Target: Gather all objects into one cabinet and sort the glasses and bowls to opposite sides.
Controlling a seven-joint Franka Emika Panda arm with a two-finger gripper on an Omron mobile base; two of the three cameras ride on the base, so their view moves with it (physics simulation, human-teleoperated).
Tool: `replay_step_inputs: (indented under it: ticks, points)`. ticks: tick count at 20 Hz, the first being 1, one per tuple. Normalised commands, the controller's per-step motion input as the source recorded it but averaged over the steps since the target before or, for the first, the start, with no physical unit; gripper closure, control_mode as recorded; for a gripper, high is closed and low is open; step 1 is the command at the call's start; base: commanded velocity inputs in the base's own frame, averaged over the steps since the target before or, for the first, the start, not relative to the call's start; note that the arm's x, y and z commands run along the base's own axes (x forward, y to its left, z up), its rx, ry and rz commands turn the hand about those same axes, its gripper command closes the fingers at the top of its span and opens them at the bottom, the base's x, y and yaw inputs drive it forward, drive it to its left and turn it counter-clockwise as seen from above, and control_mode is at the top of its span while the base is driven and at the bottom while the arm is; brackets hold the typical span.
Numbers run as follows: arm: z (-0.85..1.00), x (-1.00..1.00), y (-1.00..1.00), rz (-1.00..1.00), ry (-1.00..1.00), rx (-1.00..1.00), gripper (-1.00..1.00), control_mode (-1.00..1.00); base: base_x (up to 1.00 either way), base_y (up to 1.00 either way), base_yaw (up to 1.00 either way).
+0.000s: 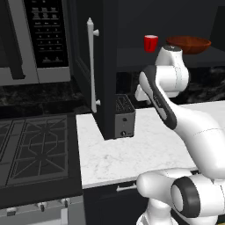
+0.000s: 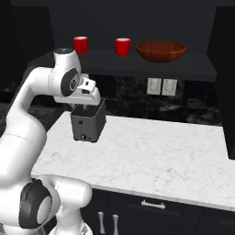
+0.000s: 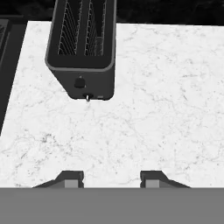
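Two-finger gripper [image 3: 111, 178] is spread wide and empty, pointing down at the white marble counter [image 3: 166, 109]. Risk: the dark slotted toaster [image 3: 83, 48] sits just ahead-left, so a careless swing could clip it. Well above the gripper, the black cabinet shelf [image 2: 151, 64] carries, left to right, two small red cups [image 2: 81, 44] [image 2: 122, 47] and a wide reddish-brown bowl [image 2: 160, 50].

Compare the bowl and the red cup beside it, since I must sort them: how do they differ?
The bowl is wide, shallow and reddish-brown with a wood-like look; the cup is small, bright red and straight-sided. The bowl is several times wider than the cup and sits to its right in the right base view. Both stand upright on the same dark shelf.
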Motion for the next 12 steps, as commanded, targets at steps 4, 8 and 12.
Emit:
replay_step_inputs:
  ticks: [4, 8, 12]
  points:
    - [0.01, -0.28, 0.00, 0.00, -0.20, 0.00, -1.00, -1.00, 0.00, 0.00, 0.00]
    - [0.15, -0.49, 0.19, 0.08, -0.43, -0.01, -1.00, -1.00, 0.00, 0.00, 0.00]
    - [0.52, -0.49, 0.00, 0.03, -0.38, 0.00, -1.00, -1.00, 0.00, 0.00, 0.00]
